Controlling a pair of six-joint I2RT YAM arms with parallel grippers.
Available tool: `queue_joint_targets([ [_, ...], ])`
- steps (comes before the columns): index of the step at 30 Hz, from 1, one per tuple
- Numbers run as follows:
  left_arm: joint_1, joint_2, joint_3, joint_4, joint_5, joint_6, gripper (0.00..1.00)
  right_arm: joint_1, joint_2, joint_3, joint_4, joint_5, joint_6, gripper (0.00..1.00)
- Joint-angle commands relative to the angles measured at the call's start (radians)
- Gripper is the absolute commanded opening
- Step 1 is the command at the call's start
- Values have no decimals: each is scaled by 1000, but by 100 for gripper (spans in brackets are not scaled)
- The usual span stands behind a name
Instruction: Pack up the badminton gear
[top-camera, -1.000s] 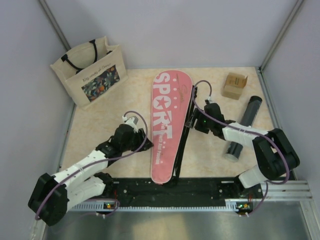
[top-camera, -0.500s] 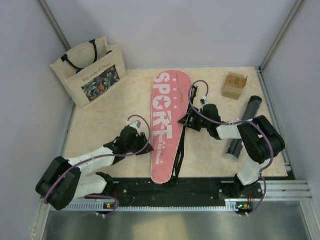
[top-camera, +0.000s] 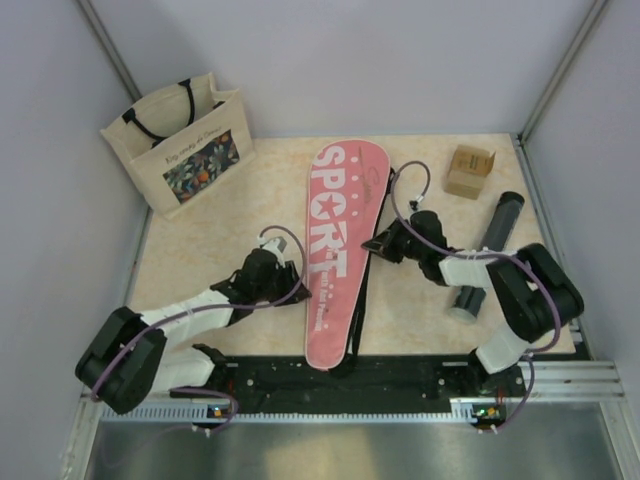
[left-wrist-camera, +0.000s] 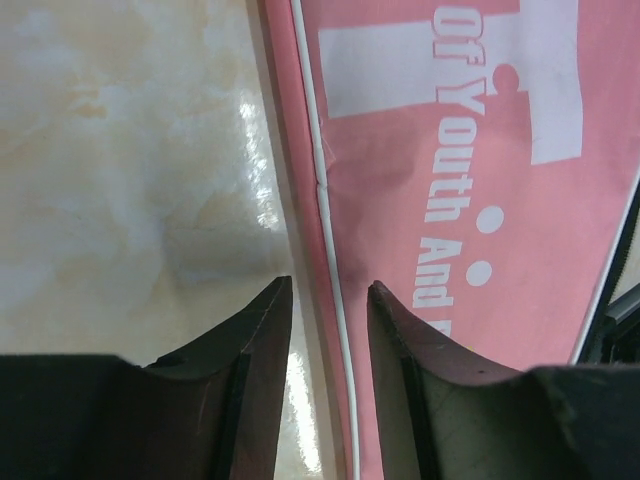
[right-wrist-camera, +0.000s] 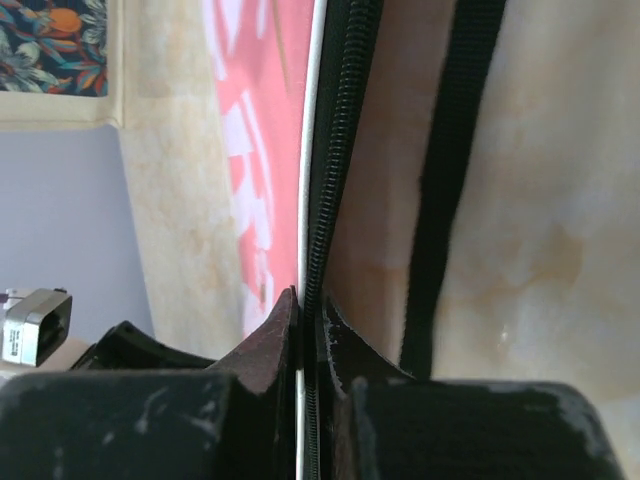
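Overhead: pink SPORT cover (top-camera: 335, 250) lies lengthwise mid-table (top-camera: 210, 230). Left wrist: left gripper (left-wrist-camera: 330, 290) has its jaws apart astride the piped rim (left-wrist-camera: 322, 170), gripping nothing. Right wrist: right gripper (right-wrist-camera: 308, 300) pinches the zipper edge (right-wrist-camera: 335, 150); likely securing the cover, left must close next.

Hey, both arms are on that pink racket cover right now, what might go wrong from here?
1. The right gripper pinches only the thin zipper edge of the pink cover; a pull may slip off.
2. The left gripper straddles the opposite edge piping, jaws apart, so the cover may slide sideways.
3. The black strap lies loose beside the right gripper and could snag; that arm passes over the dark tube, which might roll.
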Motion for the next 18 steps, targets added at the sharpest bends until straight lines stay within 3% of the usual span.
queue_joint_targets([
  [1, 0, -134, 98, -65, -74, 114, 44, 11, -255, 146, -344, 163, 13, 0],
  [6, -2, -376, 117, -157, -94, 296, 49, 25, -367, 321, -621, 277, 9, 0],
  [11, -29, -670, -13, -47, 65, 471, 52, 42, -283, 497, -843, 352, 78, 0],
  [13, -52, -746, -79, 22, 119, 485, 54, 54, -228, 567, -887, 375, 101, 0],
  [18, -104, -824, -147, 4, 85, 490, 54, 80, -141, 629, -866, 409, 114, 0],
])
